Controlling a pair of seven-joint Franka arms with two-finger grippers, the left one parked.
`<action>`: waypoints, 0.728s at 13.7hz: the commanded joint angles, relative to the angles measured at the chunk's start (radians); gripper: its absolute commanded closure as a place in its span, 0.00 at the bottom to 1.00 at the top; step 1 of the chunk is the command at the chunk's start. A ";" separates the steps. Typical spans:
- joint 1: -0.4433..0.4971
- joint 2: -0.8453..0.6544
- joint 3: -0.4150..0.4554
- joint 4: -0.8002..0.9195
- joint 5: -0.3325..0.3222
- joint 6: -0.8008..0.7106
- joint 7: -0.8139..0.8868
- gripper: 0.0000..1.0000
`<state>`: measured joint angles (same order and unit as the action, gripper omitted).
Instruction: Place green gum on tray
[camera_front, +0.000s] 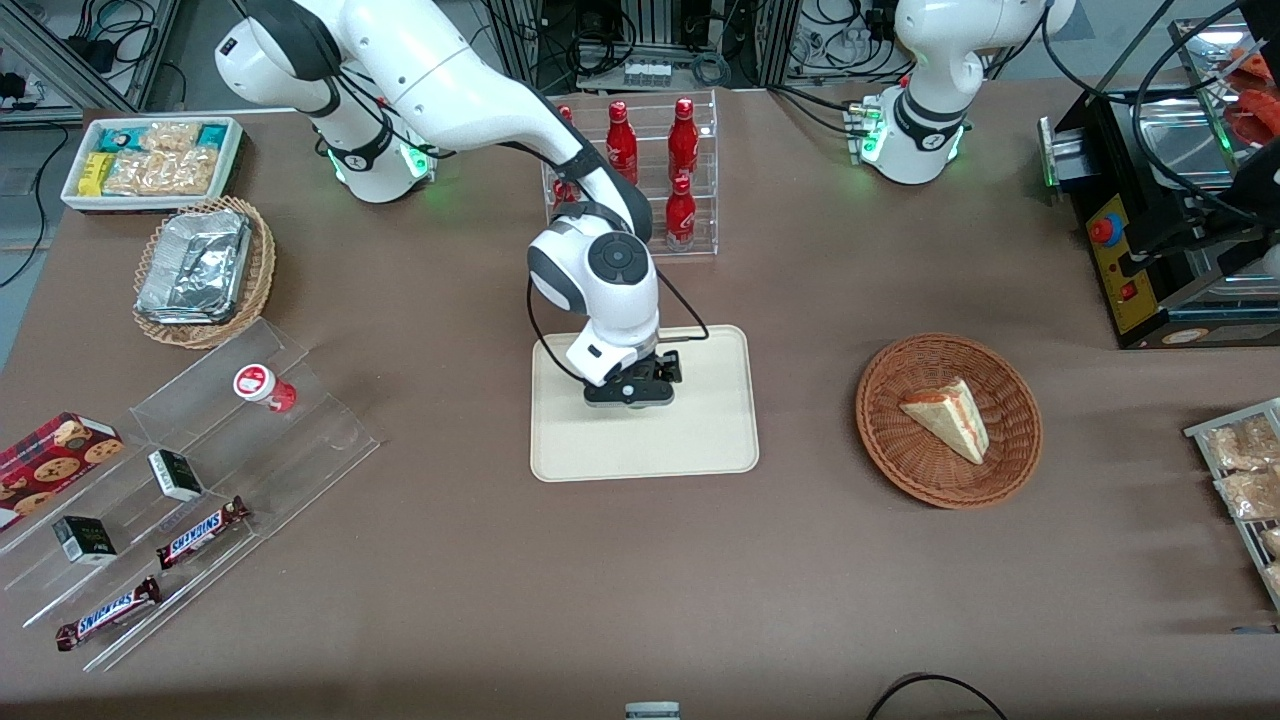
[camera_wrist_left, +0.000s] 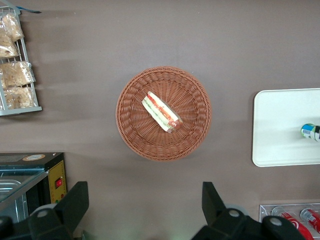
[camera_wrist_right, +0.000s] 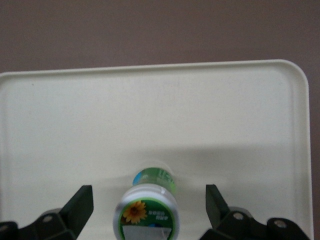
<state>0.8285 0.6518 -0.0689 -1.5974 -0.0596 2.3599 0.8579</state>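
Observation:
The green gum (camera_wrist_right: 147, 210) rests on the cream tray (camera_wrist_right: 75, 125), its white lid with the green-ringed sunflower label facing the wrist camera. My right gripper (camera_wrist_right: 148, 200) is open, one black finger (camera_wrist_right: 80, 202) on each side of the bottle with a clear gap to it. In the front view the gripper (camera_front: 632, 392) hangs low over the middle of the tray (camera_front: 700, 440) and hides the gum. The left wrist view shows the green gum (camera_wrist_left: 311, 132) on the tray (camera_wrist_left: 280, 125).
A wicker basket (camera_front: 1010, 465) with a sandwich wedge lies toward the parked arm's end. A clear rack of red bottles (camera_front: 660, 170) stands farther from the front camera than the tray. Toward the working arm's end, a stepped acrylic rack (camera_front: 330, 440) holds a red gum bottle (camera_front: 262, 385) and snack bars.

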 joint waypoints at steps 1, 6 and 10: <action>-0.031 -0.108 0.008 -0.013 -0.008 -0.109 -0.014 0.00; -0.156 -0.357 0.006 -0.075 0.079 -0.359 -0.264 0.00; -0.296 -0.513 0.003 -0.081 0.083 -0.577 -0.458 0.00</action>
<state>0.5939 0.2296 -0.0734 -1.6262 -0.0011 1.8418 0.4840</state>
